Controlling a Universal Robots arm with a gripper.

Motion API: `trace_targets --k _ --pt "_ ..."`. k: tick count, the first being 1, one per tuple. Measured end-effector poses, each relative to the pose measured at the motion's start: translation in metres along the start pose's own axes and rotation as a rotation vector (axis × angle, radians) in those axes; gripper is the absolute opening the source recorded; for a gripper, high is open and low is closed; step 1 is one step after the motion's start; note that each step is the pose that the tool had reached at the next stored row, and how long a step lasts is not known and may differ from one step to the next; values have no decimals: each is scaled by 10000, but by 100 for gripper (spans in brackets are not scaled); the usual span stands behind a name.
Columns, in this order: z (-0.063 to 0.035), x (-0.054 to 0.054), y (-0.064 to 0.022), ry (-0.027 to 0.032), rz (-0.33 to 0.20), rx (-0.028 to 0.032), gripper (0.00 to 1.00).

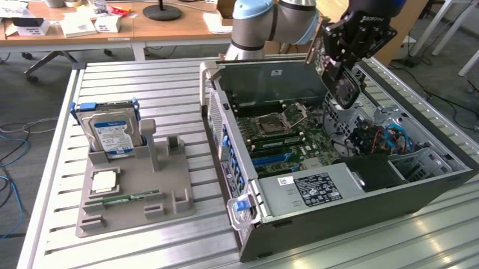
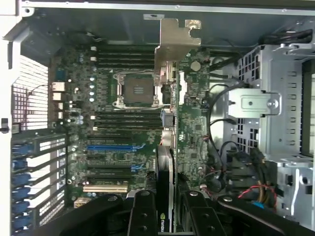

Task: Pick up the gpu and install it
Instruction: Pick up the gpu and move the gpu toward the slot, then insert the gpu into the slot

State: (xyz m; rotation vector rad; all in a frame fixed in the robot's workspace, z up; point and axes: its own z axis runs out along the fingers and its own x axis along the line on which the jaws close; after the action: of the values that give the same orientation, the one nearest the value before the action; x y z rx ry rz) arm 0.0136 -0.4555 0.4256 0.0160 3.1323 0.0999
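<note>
Step in hand: carrying to install. The black claw is clamped on the gpu, a flat dark fan card with a silver end bracket. It hangs upright over the open grey computer case, toward the slatted metal desk's far edge. Seating will probably demand exact edge-to-slot alignment.

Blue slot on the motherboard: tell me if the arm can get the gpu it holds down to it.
Probably yes. The case lies open, the gripper holds the gpu above the motherboard, and nothing covers the blue slot; the cables lie off to the side by the drive cage.
</note>
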Motion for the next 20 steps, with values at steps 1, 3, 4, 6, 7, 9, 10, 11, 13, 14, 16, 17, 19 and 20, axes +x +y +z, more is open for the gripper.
trace_targets --k 1,3,4,6,7,9,10,11,13,14,16,17,19,20 --pt "0 -45 0 0 0 -1 26" --pt "1 -139 1 1 -1 -1 26" --pt "1 -183 1 1 -2 -1 26" --pt "2 -273 2 1 -2 -2 26" --pt "2 -315 3 1 -3 -3 26" --pt "3 -387 3 1 -3 -3 26" --pt "3 -407 4 1 -3 -3 26" --pt "4 -416 5 0 -4 -3 26" --pt "3 -419 4 0 -3 -3 26" --pt "3 -420 4 0 -3 -2 26" --pt "3 -420 4 0 -3 -2 26" --pt "3 -420 4 1 -3 -3 26" --pt "3 -420 4 0 -3 -3 26" --pt "3 -420 4 0 -3 -3 26"
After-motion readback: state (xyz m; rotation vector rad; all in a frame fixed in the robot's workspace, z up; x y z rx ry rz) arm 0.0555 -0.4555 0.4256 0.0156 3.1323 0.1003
